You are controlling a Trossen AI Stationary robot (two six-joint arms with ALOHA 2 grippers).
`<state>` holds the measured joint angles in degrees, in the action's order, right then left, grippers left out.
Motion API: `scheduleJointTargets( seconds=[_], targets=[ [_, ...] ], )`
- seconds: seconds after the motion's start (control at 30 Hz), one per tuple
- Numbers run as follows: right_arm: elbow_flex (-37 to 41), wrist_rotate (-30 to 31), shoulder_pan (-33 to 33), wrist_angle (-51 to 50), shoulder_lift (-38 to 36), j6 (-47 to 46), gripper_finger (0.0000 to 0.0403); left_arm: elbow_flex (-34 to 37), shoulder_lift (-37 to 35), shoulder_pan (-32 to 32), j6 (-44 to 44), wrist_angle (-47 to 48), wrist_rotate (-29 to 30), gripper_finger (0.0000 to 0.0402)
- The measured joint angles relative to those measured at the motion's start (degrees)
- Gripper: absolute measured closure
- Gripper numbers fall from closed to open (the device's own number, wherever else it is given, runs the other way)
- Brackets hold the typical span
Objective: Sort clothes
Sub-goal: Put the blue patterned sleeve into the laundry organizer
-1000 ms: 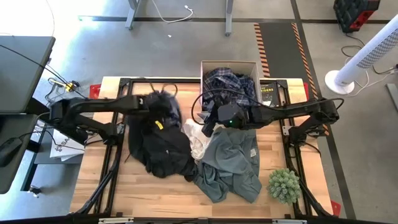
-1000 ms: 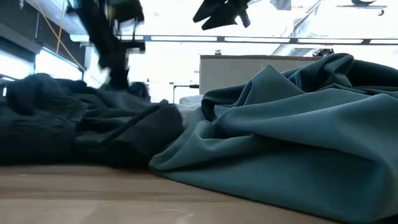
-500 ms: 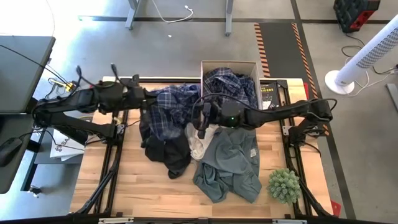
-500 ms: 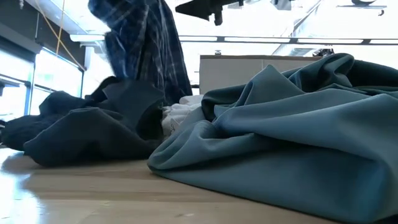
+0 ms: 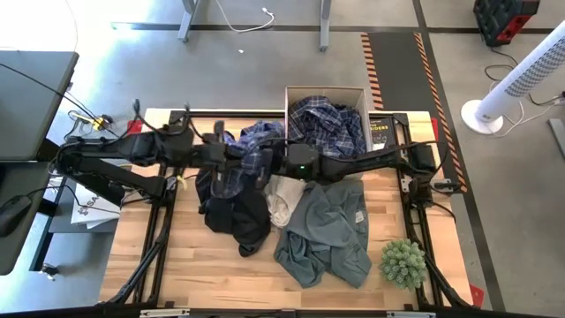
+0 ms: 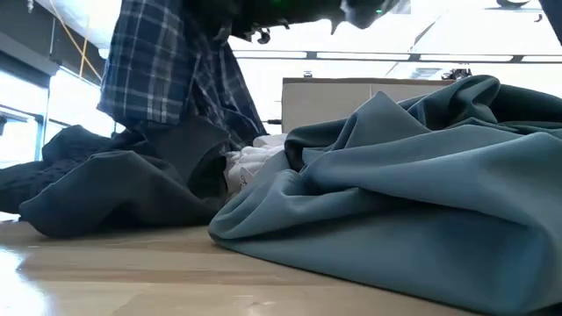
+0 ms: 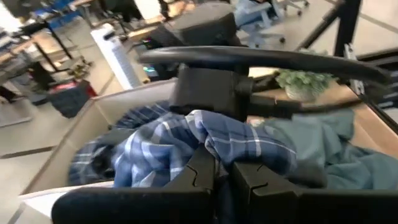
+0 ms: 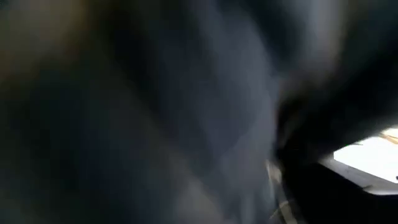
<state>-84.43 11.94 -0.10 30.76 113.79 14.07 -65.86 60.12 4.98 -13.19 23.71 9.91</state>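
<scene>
Progress: sorting is judged partly done. One plaid garment (image 5: 328, 124) is already lying in the cardboard box (image 5: 291, 95) at the far edge of the bench (image 5: 177, 283).
Left to sort: a black garment (image 5: 234, 216), a white garment (image 5: 282, 196) and a grey-green garment (image 5: 331, 231) are seen heaped on the bench, touching one another.
Item in hand: a blue-and-white plaid shirt (image 5: 243, 159) is held up above the black garment, its tail draped down onto the pile.
Left pincer (image 7: 224, 177): closed tight on the plaid shirt's cloth, which is bunched just ahead of the fingers.
Right pincer (image 5: 272, 161): spread wide at the plaid shirt, pressed close against the fabric; no grip is shown, and whether it touches cannot be told.
Next step, as judged: the shirt is to be carried across to the box.
Bystander: a small green plant (image 5: 403, 262) is stood at the bench's near right corner.
</scene>
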Motion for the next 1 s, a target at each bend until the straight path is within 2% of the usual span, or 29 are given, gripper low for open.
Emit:
scheduleJointTargets(
  seconds=[0.07, 0.17, 0.2, 0.23, 0.4, 0.53, 0.7, 0.9, 1.0],
  targets=[
    [-2.0, 0.0, 0.1, -3.7, 0.2, -0.3, 0.0189, 0.0, 0.2, 1.0, 0.2, 0.5, 1.9, 0.0395],
    [-4.1, 0.8, -0.1, -10.5, -0.7, -0.1, 0.0327, 0.0, -1.2, 2.1, 0.6, 2.1, 4.4, 0.0376],
    [-4.9, 1.4, -0.2, -12.7, -1.3, 0.0, 0.0363, 0.0, -2.0, 2.5, 0.7, 2.8, 5.0, 0.0365],
    [-5.5, 2.5, -0.1, -15.0, -1.8, 0.3, 0.038, 0.0, -3.0, 2.8, 0.7, 3.5, 5.3, 0.0351],
    [-9.3, 13.4, -0.2, -23.1, -4.9, 1.7, 0.0392, -0.2, -10.7, 4.0, 3.2, 7.8, 6.0, 0.0271],
    [-12.1, 19.4, -0.3, -23.4, -8.0, 8.5, 0.0394, -0.2, -16.9, 4.6, 9.8, 13.7, 10.3, 0.0224],
    [-21.6, 20.1, -2.3, -22.6, -10.9, 21.1, 0.0398, 1.6, -22.1, 4.6, 15.8, 16.5, 16.0, 0.0211],
    [-39.4, 18.9, -5.9, -22.3, -11.0, 35.2, 0.0399, 8.8, -23.8, 4.6, 16.1, 12.0, 16.5, 0.0218],
    [-48.4, 15.4, -7.9, -22.0, -11.0, 38.8, 0.0399, 13.1, -23.4, 4.6, 16.1, 8.0, 16.4, 0.022]
  ],
)
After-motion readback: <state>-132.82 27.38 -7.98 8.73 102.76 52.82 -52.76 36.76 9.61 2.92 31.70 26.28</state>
